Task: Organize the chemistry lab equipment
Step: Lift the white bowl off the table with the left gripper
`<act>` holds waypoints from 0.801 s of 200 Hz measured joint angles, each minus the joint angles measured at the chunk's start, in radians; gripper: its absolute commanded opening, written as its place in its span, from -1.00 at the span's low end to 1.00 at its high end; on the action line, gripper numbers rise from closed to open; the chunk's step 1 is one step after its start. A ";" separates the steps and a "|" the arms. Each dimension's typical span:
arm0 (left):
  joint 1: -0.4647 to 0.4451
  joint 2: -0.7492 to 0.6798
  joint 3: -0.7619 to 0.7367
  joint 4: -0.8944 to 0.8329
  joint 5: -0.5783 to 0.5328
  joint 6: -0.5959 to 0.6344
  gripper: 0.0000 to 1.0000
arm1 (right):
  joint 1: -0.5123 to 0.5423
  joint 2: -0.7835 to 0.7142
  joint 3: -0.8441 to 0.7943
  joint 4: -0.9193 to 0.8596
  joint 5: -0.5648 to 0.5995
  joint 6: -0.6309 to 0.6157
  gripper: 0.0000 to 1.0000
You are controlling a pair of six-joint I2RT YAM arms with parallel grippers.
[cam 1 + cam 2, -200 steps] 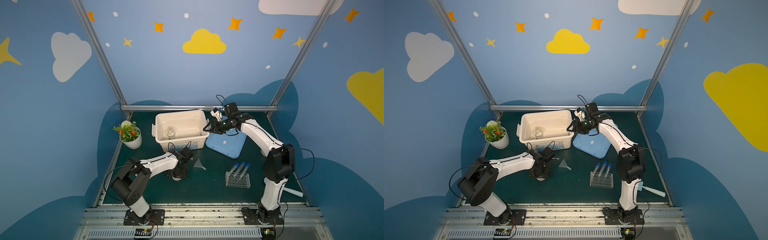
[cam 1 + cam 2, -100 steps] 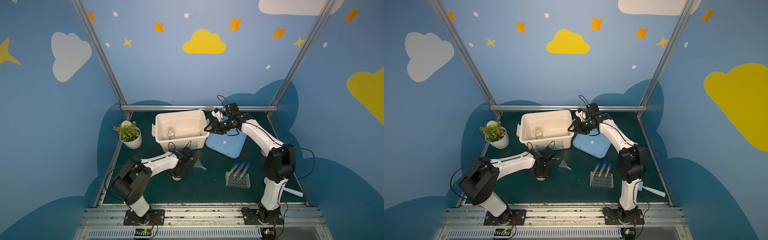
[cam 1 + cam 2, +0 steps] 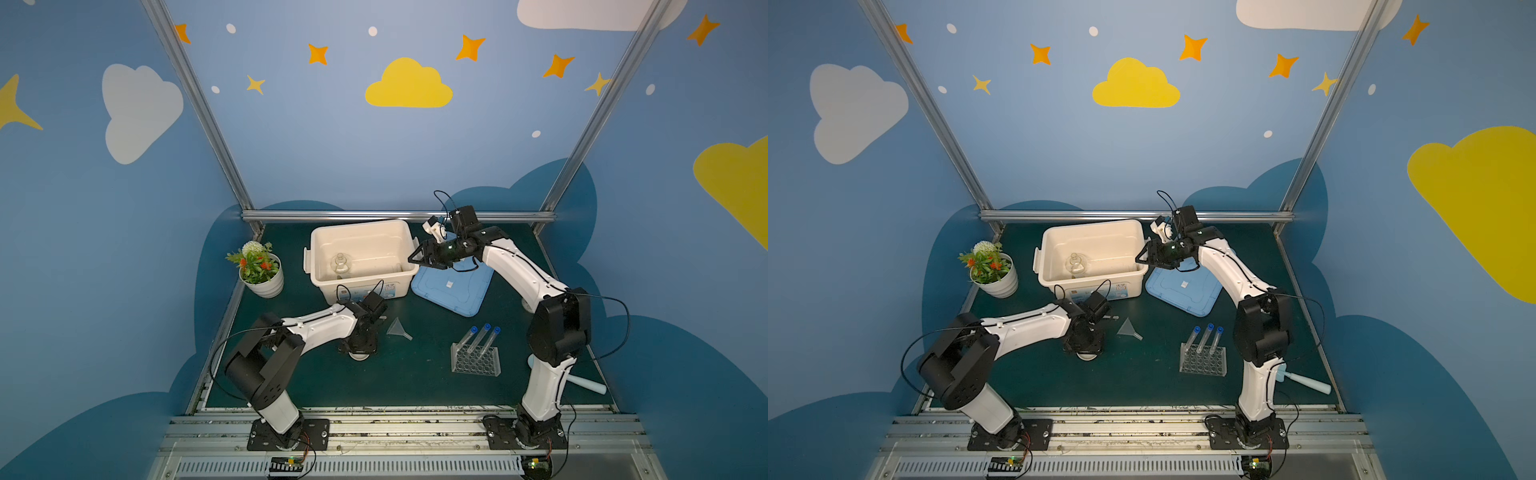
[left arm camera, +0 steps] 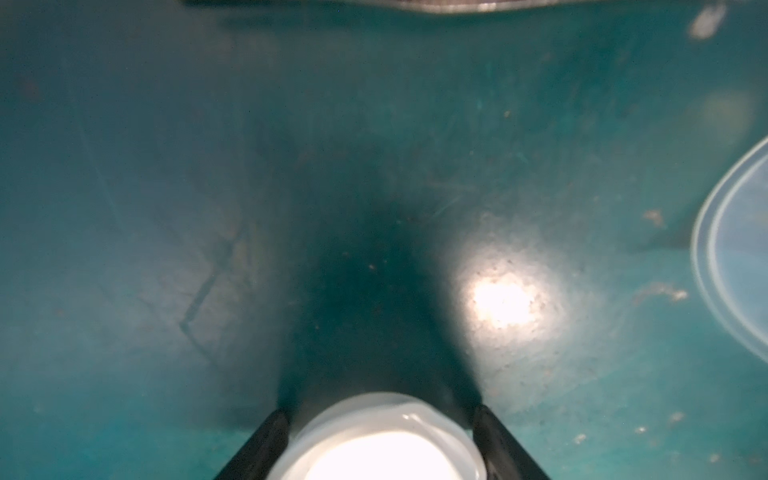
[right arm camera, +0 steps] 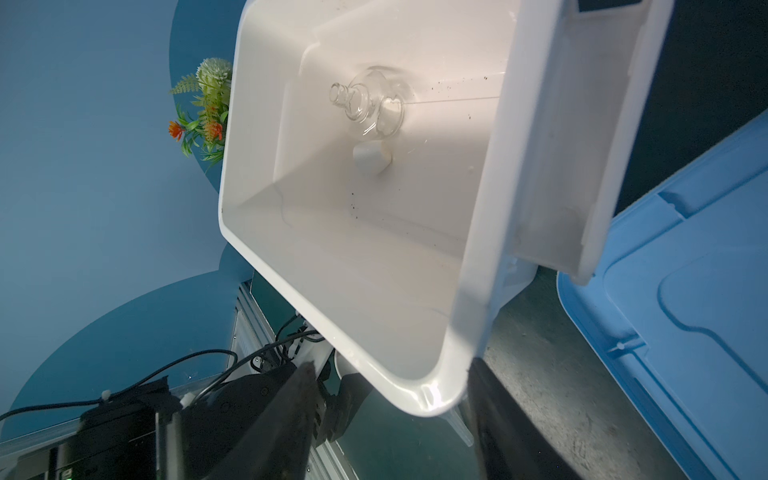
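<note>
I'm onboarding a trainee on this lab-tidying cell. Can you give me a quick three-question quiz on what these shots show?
1. True or false: the round glass flask is inside the white bin.
2. How many blue-capped test tubes stand in the clear rack? A) two B) three C) five
3. Fill in: in the left wrist view, the fingers of the left gripper sit on either side of the ____.

Key: 1 true; 2 B; 3 white bowl.
</note>
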 measured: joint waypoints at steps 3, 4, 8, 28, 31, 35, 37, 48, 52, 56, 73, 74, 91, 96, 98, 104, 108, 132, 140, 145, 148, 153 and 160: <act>0.000 0.000 0.000 0.001 0.001 0.000 0.29 | 0.000 0.000 0.000 0.000 0.000 0.000 0.17; 0.000 0.000 0.000 0.001 0.001 0.000 0.29 | 0.000 0.000 0.000 0.000 0.000 0.000 0.17; 0.000 0.000 0.000 0.001 0.001 0.000 0.29 | 0.000 0.000 0.000 0.000 0.000 0.000 0.17; 0.000 0.000 0.000 0.001 0.000 0.000 0.31 | 0.000 0.000 0.000 0.000 0.000 0.000 0.17; 0.000 0.000 0.000 0.001 0.000 0.000 0.31 | 0.000 0.000 0.000 0.000 0.000 0.000 0.17; 0.000 0.000 0.000 0.001 0.000 0.000 0.32 | 0.000 0.000 0.000 0.000 0.000 0.000 0.17; 0.000 0.000 0.000 0.001 0.000 0.000 0.33 | 0.000 0.000 0.000 0.000 0.000 0.000 0.17; 0.000 0.000 0.000 0.001 -0.003 0.001 0.46 | 0.000 0.000 0.000 0.000 0.000 0.000 0.17; 0.000 0.000 0.000 0.000 -0.005 0.004 0.49 | 0.000 0.000 0.000 0.000 0.000 0.000 0.17; 0.000 0.000 0.000 -0.002 -0.009 0.000 0.50 | 0.000 0.000 0.000 0.000 0.000 0.000 0.17; 0.000 -0.001 0.000 -0.010 -0.015 0.002 0.55 | 0.000 0.000 0.000 0.000 0.000 0.000 0.17; 0.000 -0.001 0.000 -0.010 -0.015 0.002 0.55 | 0.000 0.000 0.000 0.000 0.000 0.000 0.17; 0.000 -0.002 0.000 -0.013 -0.019 0.002 0.55 | 0.000 0.000 -0.001 0.000 0.000 0.000 0.17; 0.000 -0.002 0.000 -0.014 -0.020 0.002 0.55 | 0.000 0.000 -0.001 0.000 0.000 0.000 0.17; 0.000 -0.002 0.000 -0.014 -0.020 0.002 0.55 | 0.000 0.000 -0.001 0.000 0.000 0.000 0.17; 0.000 -0.002 0.000 -0.014 -0.020 0.002 0.53 | 0.000 0.000 -0.001 0.000 0.000 0.000 0.17; 0.000 -0.002 0.000 -0.013 -0.020 0.002 0.51 | 0.000 0.000 -0.002 0.001 0.000 0.000 0.17; 0.000 -0.002 0.000 -0.011 -0.019 0.002 0.42 | 0.000 0.000 -0.003 0.000 0.000 0.000 0.17; 0.000 -0.002 0.000 -0.011 -0.018 0.003 0.36 | 0.000 0.000 -0.004 0.001 0.000 0.000 0.17; 0.000 -0.002 0.000 -0.011 -0.018 0.004 0.33 | 0.000 0.000 -0.005 0.001 0.000 0.000 0.17; 0.000 -0.002 0.000 -0.011 -0.017 0.004 0.31 | 0.000 -0.001 -0.005 0.001 0.000 0.000 0.17; 0.000 -0.002 0.000 -0.011 -0.017 0.005 0.28 | 0.000 -0.001 -0.006 0.000 0.000 0.000 0.17; 0.000 -0.002 0.000 -0.013 -0.016 0.005 0.23 | 0.000 -0.002 -0.007 0.000 0.000 0.000 0.17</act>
